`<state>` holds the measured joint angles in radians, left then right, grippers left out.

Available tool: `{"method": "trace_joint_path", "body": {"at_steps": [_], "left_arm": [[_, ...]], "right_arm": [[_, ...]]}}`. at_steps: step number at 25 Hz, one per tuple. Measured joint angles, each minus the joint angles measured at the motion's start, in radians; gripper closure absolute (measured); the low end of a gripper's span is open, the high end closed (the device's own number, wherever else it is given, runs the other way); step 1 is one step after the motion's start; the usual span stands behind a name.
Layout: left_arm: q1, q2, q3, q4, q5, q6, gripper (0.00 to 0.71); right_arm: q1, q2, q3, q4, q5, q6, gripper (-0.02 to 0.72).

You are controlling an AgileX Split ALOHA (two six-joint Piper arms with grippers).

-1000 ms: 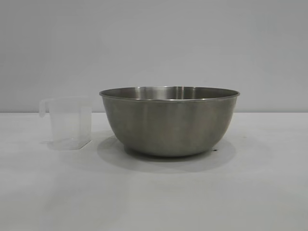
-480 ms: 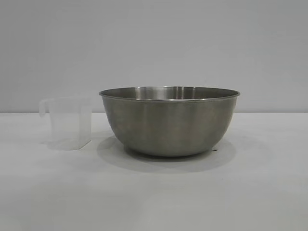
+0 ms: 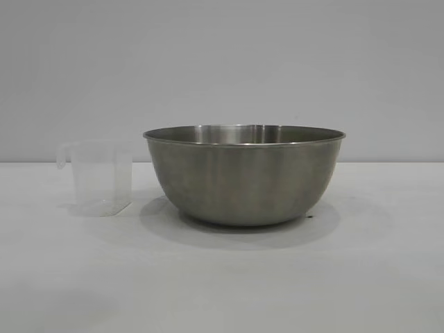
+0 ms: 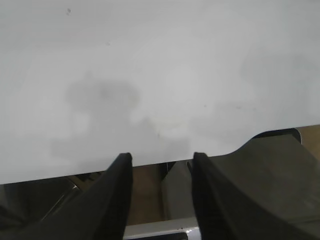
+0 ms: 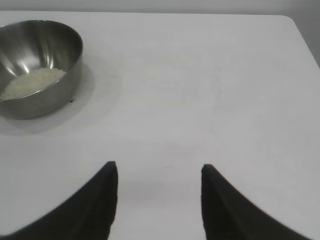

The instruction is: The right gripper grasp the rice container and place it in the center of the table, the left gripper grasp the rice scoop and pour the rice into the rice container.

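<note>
One rice container [image 3: 244, 177] holds rice [image 5: 31, 82]; one rice scoop [image 3: 100, 177], seemingly empty, stands beside it. We see both left gripper [image 4: 161, 160] and right gripper [image 5: 159, 172] parted, gripping nothing.

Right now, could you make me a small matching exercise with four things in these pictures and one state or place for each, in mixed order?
Things:
1. rice scoop
2. rice container
3. rice
4. left gripper

States or places:
A. open, holding nothing, over the table edge
B. lies inside the steel bowl
C. stands upright, apparently empty, beside the bowl
D. stands mid-table, holds white grains

Pairs: 1-C, 2-D, 3-B, 4-A
</note>
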<state>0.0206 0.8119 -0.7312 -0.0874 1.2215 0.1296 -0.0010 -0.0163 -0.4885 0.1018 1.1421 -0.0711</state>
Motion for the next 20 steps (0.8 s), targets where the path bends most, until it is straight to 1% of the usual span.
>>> {"method": "trace_joint_path", "body": {"at_steps": [9,17,20], "left_arm": [[0.002,-0.116,0.158,-0.021,-0.075,-0.002,0.469],[0.002,-0.195,0.236,-0.022,-0.111,-0.002,0.469],[0.002,-0.239,0.24,-0.022,-0.124,-0.002,0.469]], "right_arm": [[0.0,0.0,0.0,0.0,0.0,0.0,0.325],[0.0,0.0,0.0,0.0,0.0,0.0,0.325],[0.0,0.0,0.0,0.0,0.0,0.0,0.325]]}}
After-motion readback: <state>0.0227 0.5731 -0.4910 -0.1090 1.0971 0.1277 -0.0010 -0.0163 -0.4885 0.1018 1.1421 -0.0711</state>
